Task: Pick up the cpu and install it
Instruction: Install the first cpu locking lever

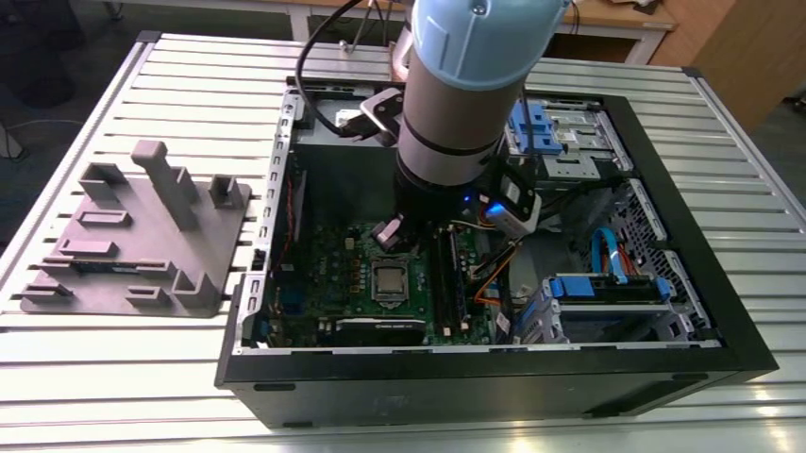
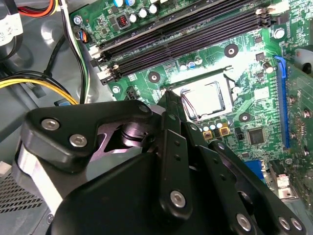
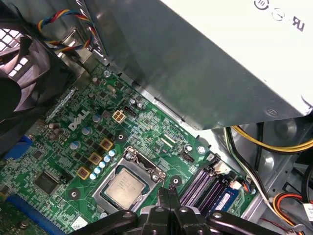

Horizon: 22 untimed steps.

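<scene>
One cpu (image 1: 388,280) sat seated in the motherboard (image 1: 330,276) socket, at six o'clock from the gripper (image 1: 388,234) in the exterior view. Gripper was pinched narrow, holding nothing, near the socket. Placement looked done; whether the socket was latched could not be told.

Just ahead of the gripper (image 3: 168,192) the cpu (image 3: 124,187) lies uncovered, low parts around it. Memory slots (image 3: 203,186) sit close beside; a grey metal box (image 3: 205,63) and black fan (image 3: 24,78) rise farther off.

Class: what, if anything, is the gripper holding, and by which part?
Nothing. The black gripper is shut and empty; the silvery square cpu lies in its metal socket.
</scene>
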Each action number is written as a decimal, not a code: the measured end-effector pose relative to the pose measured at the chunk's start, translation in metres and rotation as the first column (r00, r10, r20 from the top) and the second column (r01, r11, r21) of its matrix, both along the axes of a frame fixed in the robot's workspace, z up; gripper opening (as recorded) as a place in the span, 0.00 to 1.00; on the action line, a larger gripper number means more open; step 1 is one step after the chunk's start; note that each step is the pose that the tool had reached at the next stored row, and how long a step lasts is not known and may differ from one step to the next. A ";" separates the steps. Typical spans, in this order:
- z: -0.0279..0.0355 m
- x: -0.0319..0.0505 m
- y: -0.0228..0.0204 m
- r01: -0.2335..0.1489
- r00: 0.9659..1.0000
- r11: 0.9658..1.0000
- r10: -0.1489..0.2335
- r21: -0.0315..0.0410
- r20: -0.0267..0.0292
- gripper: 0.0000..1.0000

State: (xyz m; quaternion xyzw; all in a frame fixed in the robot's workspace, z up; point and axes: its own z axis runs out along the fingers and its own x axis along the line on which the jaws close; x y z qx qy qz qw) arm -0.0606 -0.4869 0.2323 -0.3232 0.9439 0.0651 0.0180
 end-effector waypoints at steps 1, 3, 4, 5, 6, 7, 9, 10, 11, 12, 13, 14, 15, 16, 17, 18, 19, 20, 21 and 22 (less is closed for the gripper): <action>-0.0001 -0.0004 0.0000 0.000 1.000 1.000 0.000 0.000 0.000 0.10; -0.0005 -0.0014 0.0000 0.003 1.000 1.000 -0.003 0.000 0.000 0.10; -0.0008 -0.0018 -0.0001 0.005 1.000 1.000 -0.005 0.000 0.000 0.10; -0.0010 -0.0021 -0.0001 0.010 1.000 1.000 -0.010 0.000 0.000 0.10; -0.0012 -0.0024 -0.0001 0.015 1.000 1.000 -0.015 0.000 0.000 0.10; -0.0014 -0.0026 -0.0001 0.021 1.000 1.000 -0.021 0.000 0.000 0.10; -0.0020 -0.0025 -0.0001 0.040 0.999 0.999 -0.040 0.000 0.000 0.10; -0.0024 -0.0026 -0.0001 0.052 0.999 0.999 -0.052 0.000 0.000 0.10; -0.0029 -0.0026 -0.0001 0.066 0.998 0.998 -0.066 0.000 0.000 0.10; -0.0034 -0.0026 -0.0001 0.081 0.997 0.997 -0.081 0.000 0.000 0.10; -0.0037 -0.0026 -0.0001 0.096 0.995 0.995 -0.096 0.000 0.000 0.10; -0.0042 -0.0026 -0.0001 0.111 0.994 0.994 -0.111 -0.001 0.000 0.10; -0.0047 -0.0026 -0.0001 0.124 0.992 0.992 -0.124 -0.001 0.000 0.10; -0.0050 -0.0026 -0.0001 0.136 0.991 0.991 -0.136 -0.001 0.000 0.10; -0.0053 -0.0027 -0.0001 0.147 0.989 0.989 -0.147 -0.001 0.000 0.10; -0.0057 -0.0030 -0.0001 0.156 0.988 0.988 -0.156 -0.001 0.000 0.10; -0.0061 -0.0033 -0.0001 0.164 0.986 0.986 -0.164 -0.001 0.000 0.10; -0.0064 -0.0037 -0.0001 0.172 0.985 0.985 -0.172 -0.001 0.000 0.10; -0.0067 -0.0042 -0.0001 0.179 0.984 0.984 -0.179 -0.001 0.000 0.10; -0.0070 -0.0049 -0.0001 0.186 0.983 0.983 -0.186 -0.001 0.000 0.10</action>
